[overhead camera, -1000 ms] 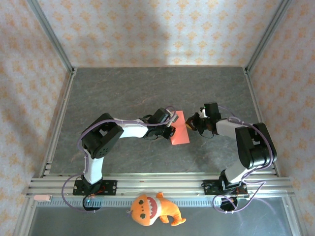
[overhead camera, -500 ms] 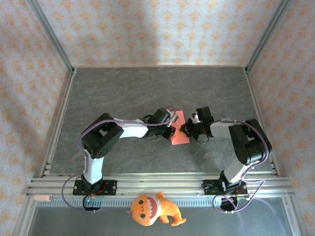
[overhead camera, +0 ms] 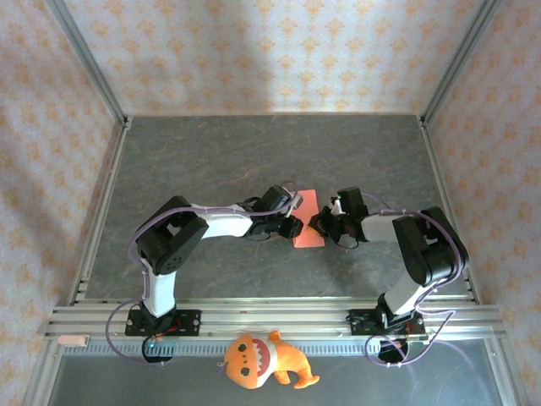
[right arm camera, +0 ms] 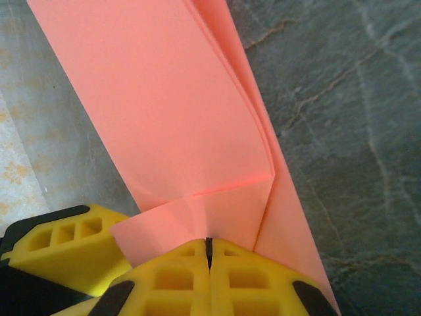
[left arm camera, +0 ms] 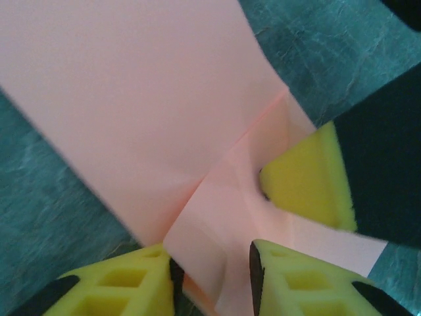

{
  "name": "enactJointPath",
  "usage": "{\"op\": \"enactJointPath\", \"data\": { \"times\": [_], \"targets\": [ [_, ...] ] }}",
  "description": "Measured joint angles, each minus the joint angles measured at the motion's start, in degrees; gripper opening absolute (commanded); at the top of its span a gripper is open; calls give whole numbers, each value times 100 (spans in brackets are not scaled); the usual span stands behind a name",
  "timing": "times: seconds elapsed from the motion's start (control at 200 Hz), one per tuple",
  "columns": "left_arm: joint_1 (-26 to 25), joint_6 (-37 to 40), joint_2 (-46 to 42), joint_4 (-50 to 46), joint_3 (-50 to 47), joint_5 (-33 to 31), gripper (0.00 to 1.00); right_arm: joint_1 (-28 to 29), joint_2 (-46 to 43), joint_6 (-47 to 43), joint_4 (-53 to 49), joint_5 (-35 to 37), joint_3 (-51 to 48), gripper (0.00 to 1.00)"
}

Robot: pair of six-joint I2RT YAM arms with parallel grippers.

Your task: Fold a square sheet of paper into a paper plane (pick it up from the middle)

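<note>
Broadly, the cell is boxed in by walls (overhead camera: pixel 270 51) papered with a pale orange motif. Inside them a dark, stone-veined tabletop (overhead camera: pixel 211 152) runs back from a ribbed metal rail (overhead camera: pixel 254 320) at the near edge, its surface matt. The left arm (overhead camera: pixel 211 224) and right arm (overhead camera: pixel 418 245) fold inward from their bases so that their wrists nearly meet at the centre — a pose that, I judge, lets one side steady the paper while the other works a crease. An orange plush toy (overhead camera: pixel 258 359) lies in front of the rail, well apart and no part of the job. Between the wrists, flat on the tabletop, lies the square sheet of paper (overhead camera: pixel 310 222), already partly folded into a long strip with a turned-in corner at its near end. It has no dart shape yet, so the folding looks early to midway. The left jaws are parted, their yellow pads (left arm camera: pixel 112 283) standing either side of the strip's end without pinching it. The right jaws are clenched, their pads (right arm camera: pixel 250 276) meeting at a thin seam and the tips pushed against the folded corner — probably to flatten it. Whether a layer is nipped between them I cannot tell.
</note>
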Motion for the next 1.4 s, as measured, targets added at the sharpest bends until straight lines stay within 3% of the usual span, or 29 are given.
{"op": "enactJointPath", "data": {
  "times": [0.15,0.295,0.465,0.776,0.971,1.396],
  "targets": [
    [90,-415,-549,-247,-291,-304,43,2,-13,63,120,11,-57,0],
    [131,-758,-898,-216,-396,-140,23,9,-15,107,157,15,-70,0],
    [129,-1154,-927,153,-535,839,8,13,-24,129,160,39,-74,0],
    [118,-1349,-382,400,-153,2159,4,13,-24,129,160,39,-74,0],
    [44,-1113,127,48,352,2218,3,13,-24,131,160,39,-74,0],
    [44,-925,463,-310,470,2199,3,13,-24,129,162,39,-76,0]
  ]
}}
